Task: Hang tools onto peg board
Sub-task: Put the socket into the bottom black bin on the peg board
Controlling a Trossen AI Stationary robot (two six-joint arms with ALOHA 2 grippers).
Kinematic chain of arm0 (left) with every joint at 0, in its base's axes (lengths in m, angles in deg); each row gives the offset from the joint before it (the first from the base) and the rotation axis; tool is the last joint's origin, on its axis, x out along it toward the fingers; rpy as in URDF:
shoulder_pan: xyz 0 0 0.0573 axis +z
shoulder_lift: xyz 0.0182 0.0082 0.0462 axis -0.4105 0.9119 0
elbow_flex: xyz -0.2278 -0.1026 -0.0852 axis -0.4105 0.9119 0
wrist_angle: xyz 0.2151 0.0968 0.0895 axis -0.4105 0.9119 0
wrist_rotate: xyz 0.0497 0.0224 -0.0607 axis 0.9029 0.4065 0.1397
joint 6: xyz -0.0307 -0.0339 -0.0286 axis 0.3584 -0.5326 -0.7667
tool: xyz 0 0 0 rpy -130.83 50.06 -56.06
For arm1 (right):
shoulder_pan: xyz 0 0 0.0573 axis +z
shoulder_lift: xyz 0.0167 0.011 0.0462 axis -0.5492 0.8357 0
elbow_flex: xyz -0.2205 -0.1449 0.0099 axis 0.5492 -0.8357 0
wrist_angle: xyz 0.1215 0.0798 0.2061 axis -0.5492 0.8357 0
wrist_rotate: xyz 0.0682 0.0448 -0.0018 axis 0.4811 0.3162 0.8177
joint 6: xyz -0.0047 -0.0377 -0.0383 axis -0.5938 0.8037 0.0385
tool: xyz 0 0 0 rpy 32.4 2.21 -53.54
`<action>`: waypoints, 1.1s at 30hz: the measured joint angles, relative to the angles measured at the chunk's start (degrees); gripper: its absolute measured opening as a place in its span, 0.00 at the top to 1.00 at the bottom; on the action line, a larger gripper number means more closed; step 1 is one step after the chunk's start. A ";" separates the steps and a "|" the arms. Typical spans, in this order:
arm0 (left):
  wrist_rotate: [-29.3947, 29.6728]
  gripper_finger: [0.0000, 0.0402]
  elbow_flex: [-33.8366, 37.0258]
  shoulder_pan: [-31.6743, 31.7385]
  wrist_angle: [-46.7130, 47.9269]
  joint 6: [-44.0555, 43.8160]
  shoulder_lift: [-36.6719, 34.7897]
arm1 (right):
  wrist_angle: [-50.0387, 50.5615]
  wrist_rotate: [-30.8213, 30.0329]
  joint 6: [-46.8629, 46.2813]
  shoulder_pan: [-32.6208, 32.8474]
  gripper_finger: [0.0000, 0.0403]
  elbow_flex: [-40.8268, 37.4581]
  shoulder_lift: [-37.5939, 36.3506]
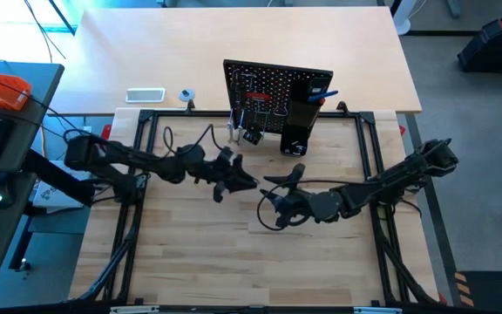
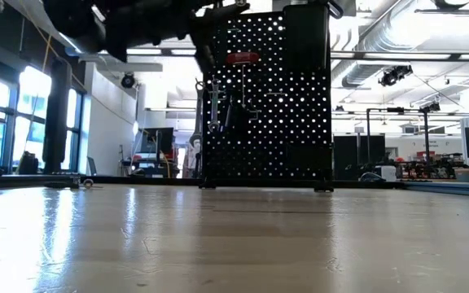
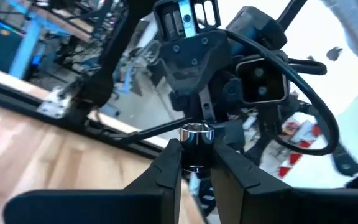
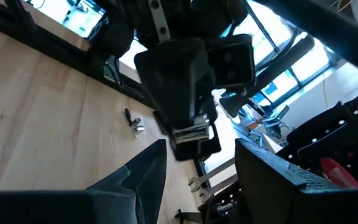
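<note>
The peg board stands upright at the table's far middle. On it are a red-handled screwdriver, a silver wrench, a blue hex key and a tall black box holder. My left gripper hangs above the table in front of the board, shut on a short silver socket. My right gripper faces it from the right, close by. It is open, with nothing between its fingers. My left gripper pinches the silver socket between its two fingertips, just below the socket's shiny silver end, which sticks out past them. The fingers lie about level and point toward the table's right. The socket is lifted clear of the table.
A small silver piece lies on the wooden table top near the left side. A white flat item and a tape roll lie beyond the frame at the far left. The near half of the table is bare wood.
</note>
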 joint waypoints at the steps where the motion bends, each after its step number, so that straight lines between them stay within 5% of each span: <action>1: -0.78 0.88 -0.04 0.00 -1.68 -0.77 0.94 | -0.40 -0.24 0.38 0.00 0.55 0.00 -0.01; 21: -3.51 0.87 -7.89 -0.98 -2.46 -0.68 7.31 | 0.22 -2.32 0.56 0.44 0.55 0.00 -0.02; 33: -1.89 0.87 -7.89 -0.98 -1.27 -1.37 7.31 | 0.31 -4.12 1.92 1.18 0.67 0.00 -0.02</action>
